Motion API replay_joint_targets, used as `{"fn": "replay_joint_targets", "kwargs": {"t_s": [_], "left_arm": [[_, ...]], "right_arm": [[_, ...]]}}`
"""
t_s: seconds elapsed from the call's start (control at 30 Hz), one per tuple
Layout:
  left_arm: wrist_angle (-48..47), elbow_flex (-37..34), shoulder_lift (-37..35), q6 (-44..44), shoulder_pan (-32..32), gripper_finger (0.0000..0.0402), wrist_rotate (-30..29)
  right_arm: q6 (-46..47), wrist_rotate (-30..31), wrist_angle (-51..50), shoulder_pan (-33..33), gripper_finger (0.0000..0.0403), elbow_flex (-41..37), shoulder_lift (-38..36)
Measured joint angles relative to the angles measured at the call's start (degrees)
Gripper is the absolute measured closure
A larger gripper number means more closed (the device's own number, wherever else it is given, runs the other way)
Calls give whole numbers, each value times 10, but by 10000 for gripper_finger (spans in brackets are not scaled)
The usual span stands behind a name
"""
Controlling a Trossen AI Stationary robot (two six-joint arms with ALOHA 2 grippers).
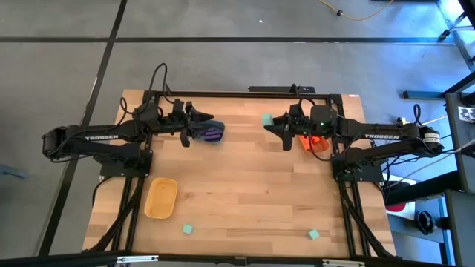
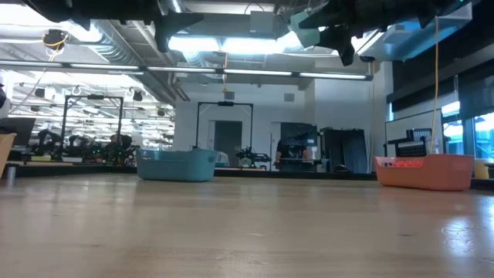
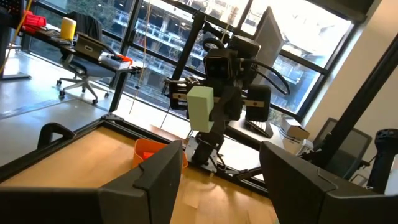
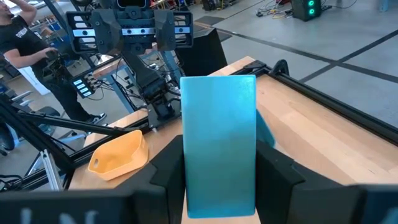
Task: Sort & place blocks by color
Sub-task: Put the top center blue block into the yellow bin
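Worktop (image 1: 245,193) under you is pale wood, with both arms raised above its far half and facing each other.

Your right gripper (image 4: 217,168) has its jaws closed on a mint-green block (image 4: 219,146), which stands upright between the two dark fingers (image 4: 283,171). From above, that block (image 1: 266,119) shows just beyond the gripper's tip (image 1: 276,126), near the far edge and clear of the wood. The orange tub (image 1: 317,143) sits directly under that arm's wrist.

Your left gripper (image 3: 217,168) hangs with its jaws spread apart and nothing between them. It looks across at the right arm and the block that arm carries. From above, the left gripper (image 1: 194,124) hovers right over the blue tub (image 1: 211,133), where purple pieces (image 1: 214,134) show inside.

Yellow tub (image 1: 161,198) rests on the near left part of the worktop. Two more mint-green blocks lie loose by the near edge: one (image 1: 188,230) just beside the yellow tub's near right corner, the other (image 1: 314,234) well apart toward the right.
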Motion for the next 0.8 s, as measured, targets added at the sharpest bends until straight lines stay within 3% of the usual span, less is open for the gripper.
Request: {"fn": "replay_joint_targets", "kwargs": {"t_s": [0.23, 0.4, 0.67, 0.8], "left_arm": [[1, 0, 2, 0, 0, 195, -6], [-2, 7, 44, -23, -1, 195, -5], [-38, 117, 173, 59, -25, 195, 30], [-84, 160, 208, 64, -27, 195, 29]], "right_arm": [[0, -10, 2, 0, 268, 1, 2], [-1, -24, 50, 0, 268, 10, 45], [-58, -100, 35, 6, 268, 127, 170], [-75, -119, 35, 6, 268, 163, 196]]}}
